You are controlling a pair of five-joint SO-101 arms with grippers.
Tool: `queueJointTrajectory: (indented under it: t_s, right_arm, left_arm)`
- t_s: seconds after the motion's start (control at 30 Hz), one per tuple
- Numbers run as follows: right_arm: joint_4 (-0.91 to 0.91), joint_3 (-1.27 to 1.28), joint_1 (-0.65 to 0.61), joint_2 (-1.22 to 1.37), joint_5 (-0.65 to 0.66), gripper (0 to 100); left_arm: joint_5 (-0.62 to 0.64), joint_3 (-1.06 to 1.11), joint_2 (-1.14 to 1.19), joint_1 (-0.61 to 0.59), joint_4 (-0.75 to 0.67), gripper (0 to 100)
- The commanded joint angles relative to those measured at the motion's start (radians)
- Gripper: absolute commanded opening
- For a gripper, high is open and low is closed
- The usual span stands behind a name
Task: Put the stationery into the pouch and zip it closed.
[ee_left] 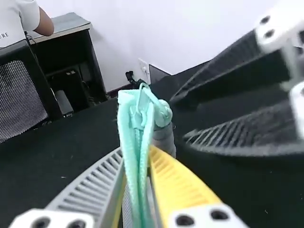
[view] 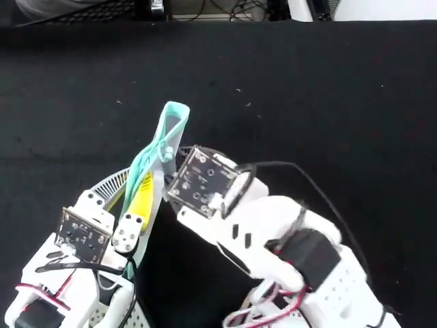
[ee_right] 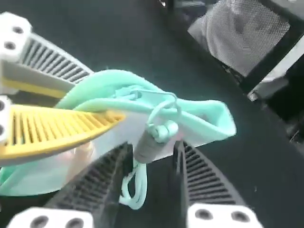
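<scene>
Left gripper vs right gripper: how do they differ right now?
Left gripper has grey and yellow fingers; right gripper has black ones. Left is shut on the edge of the pouch; right stands open astride the zipper pull. Both are at the pouch.

Robot lab in an office: black-covered counter [view: 307, 89], mesh chair [ee_left: 19, 99], dark desk [ee_left: 71, 54], white wall [ee_left: 190, 28].

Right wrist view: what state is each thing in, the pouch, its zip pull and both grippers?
pouch: held up, pinched at its edge; how far zipped is unclear.
zip pull: dangling, ungripped.
left gripper: shut on pouch.
right gripper: open around zip pull.
</scene>
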Motion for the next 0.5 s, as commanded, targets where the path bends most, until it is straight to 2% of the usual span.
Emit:
queueJointTrajectory:
  t_s: [0.0, 0.47]
  right_arm:
    - [-0.066, -0.001, -0.014, 0.007, 0.003, 15.6]
    - [-0.138, 0.007, -0.015, 0.013, 0.003, 15.5]
  left_arm:
    - [-0.006, -0.004, 0.005, 0.012, 0.012, 3]
    - [-0.005, -0.005, 0.005, 0.012, 0.012, 3]
